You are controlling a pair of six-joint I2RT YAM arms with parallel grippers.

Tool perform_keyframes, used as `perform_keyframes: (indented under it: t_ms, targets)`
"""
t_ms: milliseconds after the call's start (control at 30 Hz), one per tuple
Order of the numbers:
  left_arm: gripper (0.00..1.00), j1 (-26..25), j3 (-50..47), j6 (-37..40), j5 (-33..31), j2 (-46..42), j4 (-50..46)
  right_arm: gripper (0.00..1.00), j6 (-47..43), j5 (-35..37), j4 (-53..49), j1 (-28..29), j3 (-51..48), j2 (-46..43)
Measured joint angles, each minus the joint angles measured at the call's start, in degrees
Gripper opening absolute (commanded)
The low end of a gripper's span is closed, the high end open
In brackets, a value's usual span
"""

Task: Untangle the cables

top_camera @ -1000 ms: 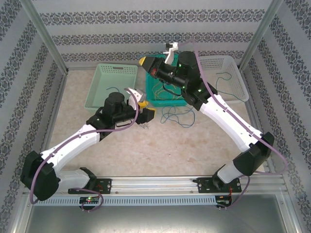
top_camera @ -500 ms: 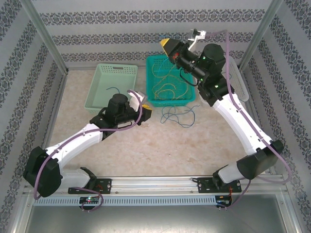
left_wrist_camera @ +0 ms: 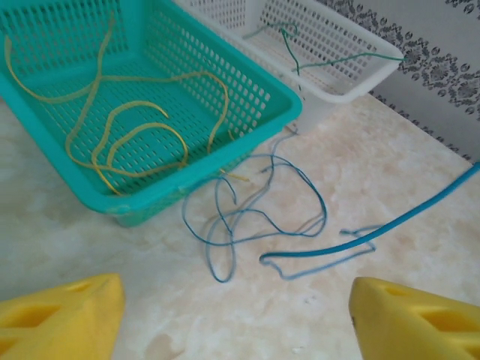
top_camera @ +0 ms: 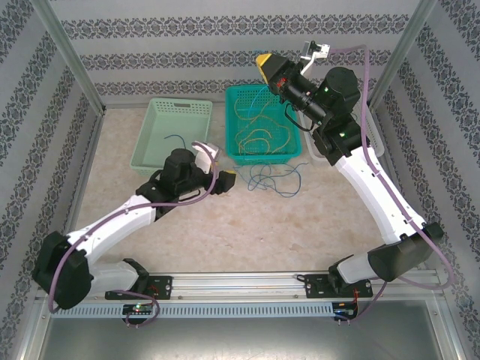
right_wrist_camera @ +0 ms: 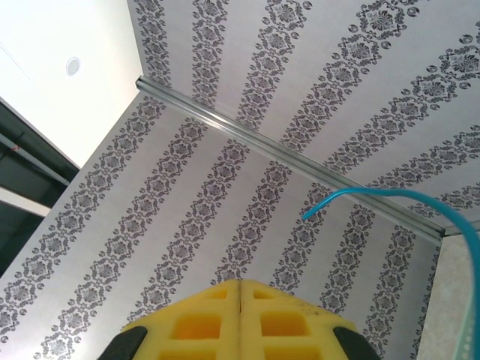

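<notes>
Since the table (top_camera: pixel 225 232) carries the teal basket (left_wrist_camera: pixel 225 176) and the white basket (left_wrist_camera: pixel 352 82) side by side, with loose wire in and around them, I judge snagging to be the main danger. My right gripper (right_wrist_camera: pixel 240 292), raised high above the teal basket, is pressed fully closed, pads meeting. A raised blue cable (right_wrist_camera: pixel 390 193) curls past it, and I cannot tell whether it is pinched there or merely draped. If it is caught, lifting from here could tighten the blue cables (left_wrist_camera: pixel 225 225), which lie in loose loops on the table right against the teal basket's front wall, into a knot. My left gripper (left_wrist_camera: pixel 236 292) hovers well above the table, to the left of those loops, spread wide and empty. Closing it carelessly could trap several strands together. The yellow cables (left_wrist_camera: pixel 142 131) lie inside the teal basket, and a green cable (left_wrist_camera: pixel 300 64) lies in the white one.
</notes>
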Motion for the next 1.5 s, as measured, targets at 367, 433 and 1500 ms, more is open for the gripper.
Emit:
perform_keyframes:
  t_ms: [367, 433, 1500]
  targets:
    - [0.92, 0.00, 0.96, 3.28, 5.16, 2.19, 4.52, 0.00, 4.13, -0.70, 2.36, 2.16, 3.13, 5.46]
    - [0.92, 0.00, 3.02, 4.20, 2.49, 4.98, 4.09, 0.00, 4.35, -1.18, 2.51, 3.13, 4.52, 6.80]
    - [0.00, 12.55, 15.39, 15.26, -27.54, 12.02, -5.75, 0.03, 11.15, -6.10, 6.01, 3.74, 30.16, 36.92]
